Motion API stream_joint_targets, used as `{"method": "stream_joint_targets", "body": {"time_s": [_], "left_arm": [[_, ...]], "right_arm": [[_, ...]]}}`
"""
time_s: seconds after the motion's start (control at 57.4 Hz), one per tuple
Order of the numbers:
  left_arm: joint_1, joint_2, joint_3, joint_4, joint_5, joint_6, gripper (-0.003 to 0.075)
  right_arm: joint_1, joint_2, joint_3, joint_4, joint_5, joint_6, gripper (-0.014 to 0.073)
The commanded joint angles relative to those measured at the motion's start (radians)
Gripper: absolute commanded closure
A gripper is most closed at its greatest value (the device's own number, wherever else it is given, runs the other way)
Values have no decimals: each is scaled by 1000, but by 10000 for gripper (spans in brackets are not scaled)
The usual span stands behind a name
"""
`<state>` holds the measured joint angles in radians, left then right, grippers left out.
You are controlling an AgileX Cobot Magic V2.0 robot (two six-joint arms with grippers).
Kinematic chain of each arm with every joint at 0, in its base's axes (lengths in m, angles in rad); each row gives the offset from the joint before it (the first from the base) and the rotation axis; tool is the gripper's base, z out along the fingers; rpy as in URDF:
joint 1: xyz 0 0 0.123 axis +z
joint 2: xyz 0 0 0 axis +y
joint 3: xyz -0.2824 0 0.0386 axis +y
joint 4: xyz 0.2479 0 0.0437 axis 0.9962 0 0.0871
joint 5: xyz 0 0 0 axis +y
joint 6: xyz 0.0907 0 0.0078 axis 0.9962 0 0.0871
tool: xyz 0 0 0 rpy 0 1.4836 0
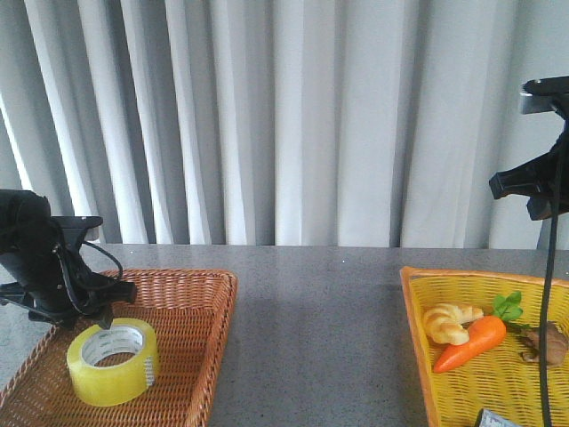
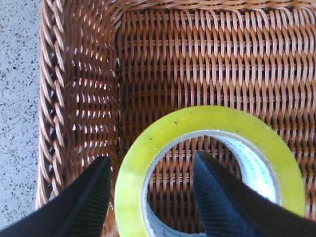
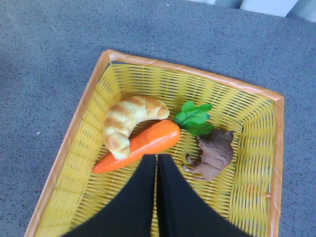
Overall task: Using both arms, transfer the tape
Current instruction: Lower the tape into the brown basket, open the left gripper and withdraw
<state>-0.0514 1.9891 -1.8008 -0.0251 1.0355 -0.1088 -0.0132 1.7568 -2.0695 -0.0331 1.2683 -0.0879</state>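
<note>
Left wrist view: left claw [image 2: 150,185] wide, fingers straddling the near wall of the tape [image 2: 210,148], one inside the core, one outside; contact unclear. Tape lies flat in wicker basket [image 2: 79,98]. Right claw [image 3: 157,170] pressed closed, empty, above carrot [image 3: 140,145] in yellow basket [image 3: 74,128].

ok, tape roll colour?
Translucent yellow tape, white printed core; left wrist view shows it best.

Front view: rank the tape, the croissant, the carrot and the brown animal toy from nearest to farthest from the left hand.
From the left hand:
1. Tape, in the brown wicker basket just below the hand.
2. Croissant, across the table in the yellow basket.
3. Carrot, beside the croissant, slightly further right.
4. Brown animal toy, rightmost.
</note>
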Motion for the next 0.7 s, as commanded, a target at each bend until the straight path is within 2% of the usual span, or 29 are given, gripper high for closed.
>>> {"method": "stream_joint_targets", "body": {"time_s": [0.0,0.244,0.506,0.68], "left_arm": [[-8,-52,-25,-19,-26,0,321],[-19,-45,-25,-31,-34,0,321],[-37,-23,-25,-33,-18,-7,265],[-63,-45,-25,-61,-16,27,269]], "right_arm": [[-5,-48,-24,-9,-43,0,601],[-5,-48,-24,-9,-43,0,601],[-5,-48,-24,-9,-39,0,601],[-5,-48,-24,-9,-39,0,601]]}}
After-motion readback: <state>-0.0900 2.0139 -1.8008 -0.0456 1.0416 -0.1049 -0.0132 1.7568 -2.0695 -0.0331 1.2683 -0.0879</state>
